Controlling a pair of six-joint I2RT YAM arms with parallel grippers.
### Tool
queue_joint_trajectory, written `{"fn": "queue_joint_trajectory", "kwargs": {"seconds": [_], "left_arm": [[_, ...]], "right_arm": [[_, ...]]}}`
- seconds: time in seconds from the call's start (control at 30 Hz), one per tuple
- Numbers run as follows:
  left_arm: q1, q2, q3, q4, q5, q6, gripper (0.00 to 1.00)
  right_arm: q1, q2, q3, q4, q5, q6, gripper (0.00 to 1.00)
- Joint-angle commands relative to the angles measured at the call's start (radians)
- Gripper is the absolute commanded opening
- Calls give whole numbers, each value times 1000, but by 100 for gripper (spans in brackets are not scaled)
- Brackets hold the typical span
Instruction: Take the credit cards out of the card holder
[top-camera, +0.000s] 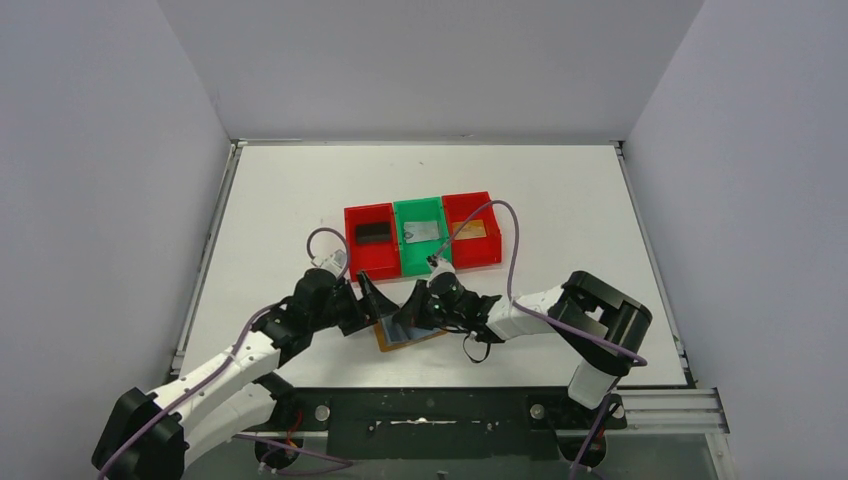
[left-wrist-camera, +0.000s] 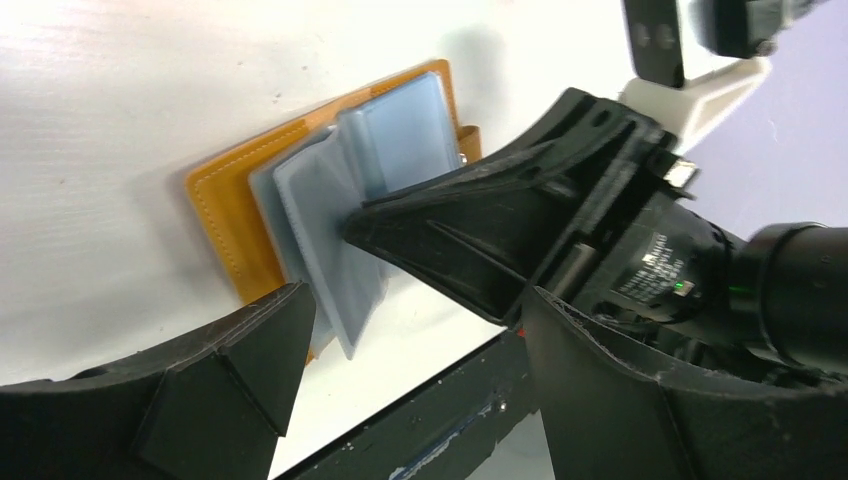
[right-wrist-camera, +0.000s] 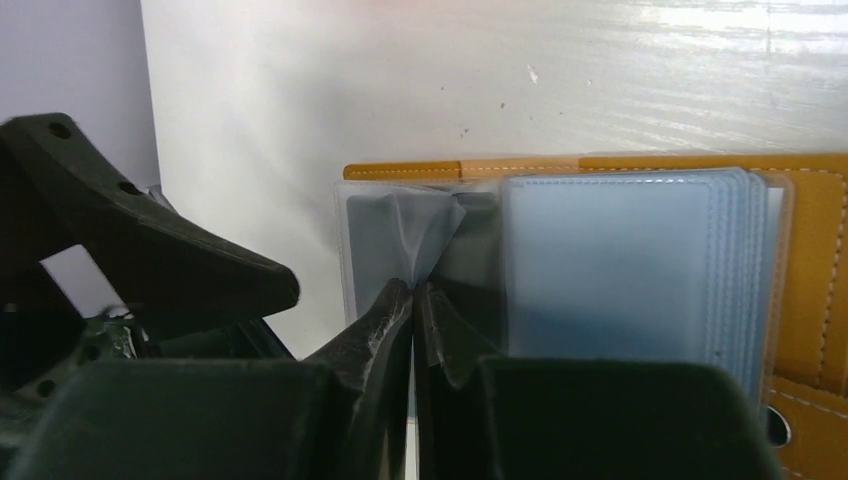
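The tan card holder (top-camera: 412, 338) lies open near the table's front edge, pale blue-grey sleeves fanned up; it also shows in the left wrist view (left-wrist-camera: 225, 215) and the right wrist view (right-wrist-camera: 600, 164). My right gripper (right-wrist-camera: 413, 288) is shut, pinching one sleeve (right-wrist-camera: 400, 225) at its middle. My left gripper (left-wrist-camera: 410, 350) is open and empty, just left of the holder, one finger (left-wrist-camera: 235, 360) at its far left corner. The black card (top-camera: 372, 233), silver-grey card (top-camera: 422, 231) and orange-brown card (top-camera: 473, 229) lie in the bins. I see no card in the sleeves.
A red bin (top-camera: 352, 255), a green bin (top-camera: 437, 255) and a second red bin (top-camera: 494, 250) stand in a row just behind the holder. The table's dark front edge (left-wrist-camera: 430, 400) is close beneath my left gripper. White walls enclose the table.
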Motion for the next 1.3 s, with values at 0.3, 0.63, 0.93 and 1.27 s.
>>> {"fn": "queue_joint_trajectory", "kwargs": {"seconds": [0.3, 0.63, 0.93, 1.27], "left_arm": [[-21, -33, -63, 177, -56, -86, 72], [-24, 3, -59, 137, -78, -92, 66], [-28, 43, -80, 203, -42, -104, 66], [-36, 88, -91, 233, -34, -102, 64]], "right_arm": [[-9, -53, -27, 136, -10, 36, 4], [-9, -57, -36, 148, -16, 39, 4], [-9, -57, -43, 163, -18, 42, 5], [-10, -56, -46, 170, -20, 45, 5]]}}
